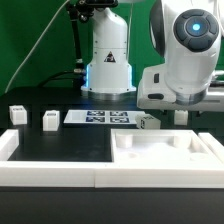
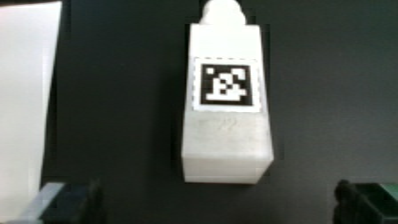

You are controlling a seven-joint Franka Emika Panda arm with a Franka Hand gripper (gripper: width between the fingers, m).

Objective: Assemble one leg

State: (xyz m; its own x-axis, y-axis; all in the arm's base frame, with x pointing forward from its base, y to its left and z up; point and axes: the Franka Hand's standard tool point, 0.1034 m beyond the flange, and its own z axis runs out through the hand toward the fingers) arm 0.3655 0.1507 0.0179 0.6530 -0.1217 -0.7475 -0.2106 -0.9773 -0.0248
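Observation:
In the wrist view a white leg (image 2: 228, 120) lies flat on the black table with its black-and-white tag (image 2: 226, 85) facing up. My gripper (image 2: 217, 206) is open above it. The dark fingertips (image 2: 63, 205) stand wide apart on either side of the leg's near end and do not touch it. In the exterior view the gripper (image 1: 150, 116) hangs low over the table, right of the marker board (image 1: 100, 117), mostly hidden by the arm. Two more legs (image 1: 17, 113) (image 1: 50, 120) lie flat at the exterior view's left.
A large white tray-like part with raised rims (image 1: 165, 150) lies in front at the exterior view's right. A white L-shaped wall (image 1: 30, 150) runs along the front left. A white surface (image 2: 22, 60) lies beside the leg in the wrist view.

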